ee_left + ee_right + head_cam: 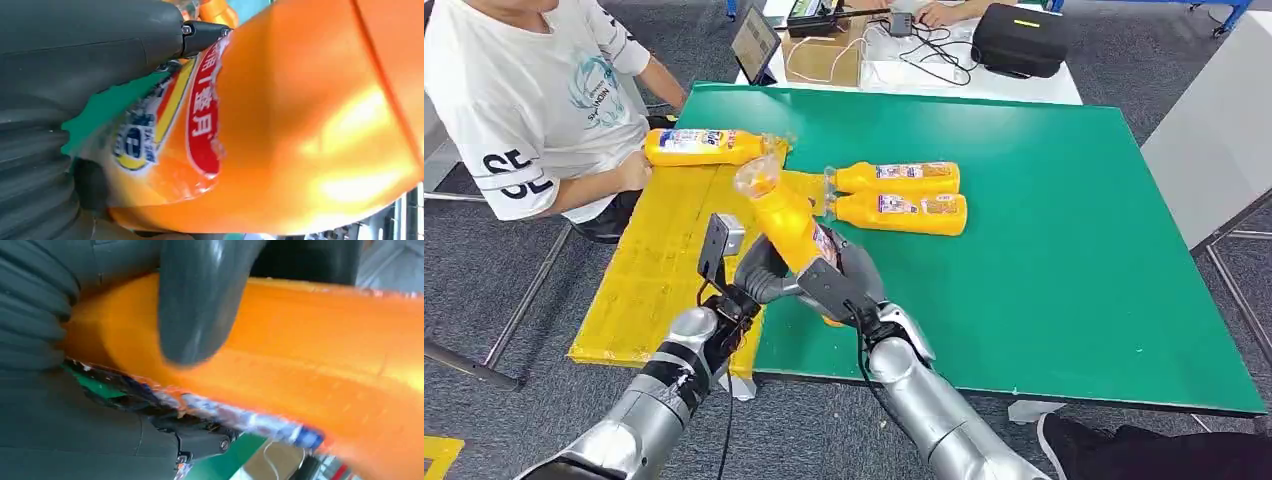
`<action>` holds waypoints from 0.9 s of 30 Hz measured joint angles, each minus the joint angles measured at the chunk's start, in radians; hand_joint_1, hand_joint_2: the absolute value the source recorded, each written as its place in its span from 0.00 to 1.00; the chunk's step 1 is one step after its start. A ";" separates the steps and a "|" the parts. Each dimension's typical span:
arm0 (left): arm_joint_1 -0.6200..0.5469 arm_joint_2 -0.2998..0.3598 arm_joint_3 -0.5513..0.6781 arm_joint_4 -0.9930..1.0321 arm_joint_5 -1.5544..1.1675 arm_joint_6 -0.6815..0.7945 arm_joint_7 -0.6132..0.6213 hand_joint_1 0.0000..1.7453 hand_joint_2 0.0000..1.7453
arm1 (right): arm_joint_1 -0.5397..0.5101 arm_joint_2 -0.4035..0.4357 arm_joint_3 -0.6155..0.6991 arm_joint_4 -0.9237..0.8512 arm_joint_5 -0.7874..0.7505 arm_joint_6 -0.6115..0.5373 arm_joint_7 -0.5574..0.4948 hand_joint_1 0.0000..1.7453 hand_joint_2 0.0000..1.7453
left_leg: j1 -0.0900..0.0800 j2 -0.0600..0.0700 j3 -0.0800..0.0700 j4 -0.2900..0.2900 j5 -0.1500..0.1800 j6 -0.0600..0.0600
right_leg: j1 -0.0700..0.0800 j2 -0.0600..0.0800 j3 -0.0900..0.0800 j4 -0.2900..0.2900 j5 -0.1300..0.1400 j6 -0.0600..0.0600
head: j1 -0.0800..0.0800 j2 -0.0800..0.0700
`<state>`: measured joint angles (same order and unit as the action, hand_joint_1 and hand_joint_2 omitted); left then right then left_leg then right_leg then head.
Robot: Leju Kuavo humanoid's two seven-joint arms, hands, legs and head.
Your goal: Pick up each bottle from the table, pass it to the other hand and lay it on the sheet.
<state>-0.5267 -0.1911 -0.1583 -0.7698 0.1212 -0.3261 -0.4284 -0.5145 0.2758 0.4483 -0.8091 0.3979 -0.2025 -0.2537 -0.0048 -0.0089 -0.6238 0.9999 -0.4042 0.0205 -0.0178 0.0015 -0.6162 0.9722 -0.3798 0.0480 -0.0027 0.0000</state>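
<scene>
An orange bottle (786, 222) (300, 125) (320, 355) with a clear cap stands tilted above the table's front edge, cap pointing away from me. My right hand (849, 278) grips its lower body, and its thumb (197, 305) wraps over the bottle. From the other side my left hand (759, 275) closes on the same bottle, with its thumb tip (205, 35) on the label. The yellow sheet (659, 265) lies on the left, with one bottle (704, 146) at its far end. Two more bottles (904, 178) (909, 213) lie side by side on the green table (1064, 260).
A person in a white shirt (524, 100) sits at the left, one hand (634, 170) by the bottle on the sheet. Behind is a white table with a laptop (754, 42), cables and a black case (1019, 38). A white panel (1214, 130) stands at the right.
</scene>
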 measured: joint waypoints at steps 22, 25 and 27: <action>0.057 0.027 -0.001 -0.090 0.057 0.017 -0.067 1.00 1.00 | -0.033 0.015 0.045 0.064 0.003 -0.015 -0.001 0.00 1.00 | 0.000 0.000 0.000 0.000 0.000 0.000 | 0.000 0.000 -0.001 0.000 0.000 0.000 | 0.000 0.000; 0.056 0.036 -0.001 -0.090 0.009 0.086 -0.090 1.00 1.00 | -0.035 0.012 0.042 0.064 -0.008 -0.020 -0.002 0.00 1.00 | 0.000 0.000 0.000 0.000 0.000 0.000 | 0.000 0.000 -0.001 0.000 0.000 0.000 | 0.000 0.000; 0.046 0.046 -0.002 -0.084 -0.055 0.153 -0.105 1.00 1.00 | -0.034 0.008 0.038 0.064 -0.015 -0.022 -0.007 0.00 1.00 | 0.000 0.000 0.000 0.000 0.000 0.000 | 0.000 0.000 -0.001 0.000 0.000 0.000 | 0.000 0.000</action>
<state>-0.4803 -0.1453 -0.1598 -0.8537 0.0662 -0.1727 -0.5330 -0.5488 0.2834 0.4860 -0.7450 0.3834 -0.2247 -0.2606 -0.0048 -0.0085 -0.6240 1.0000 -0.4041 0.0205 -0.0176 0.0016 -0.6172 0.9722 -0.3799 0.0479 -0.0027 0.0000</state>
